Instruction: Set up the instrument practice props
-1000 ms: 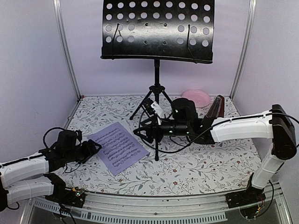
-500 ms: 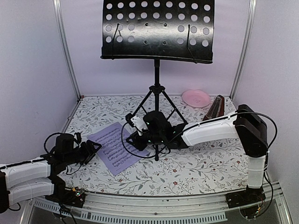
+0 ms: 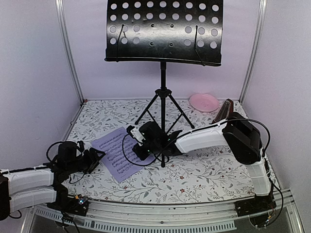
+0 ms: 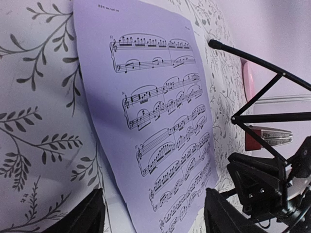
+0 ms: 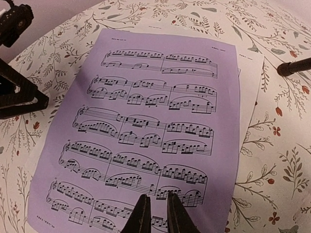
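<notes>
The pink round plate (image 3: 204, 102) lies far right, showing only its own surface, just beside the small dark red-brown pyramid metronome (image 3: 223, 110), which the right arm partly hides. Two sheet-music pages (image 3: 118, 153), the top one lavender, lie stacked on the floral table (image 3: 204, 170), near-left of the black perforated-metal music stand (image 3: 164, 31). The right gripper (image 5: 158, 195), narrowly parted, meets their edge; contact is unclear. The left gripper (image 4: 153, 191) gapes wide at the opposite end.
</notes>
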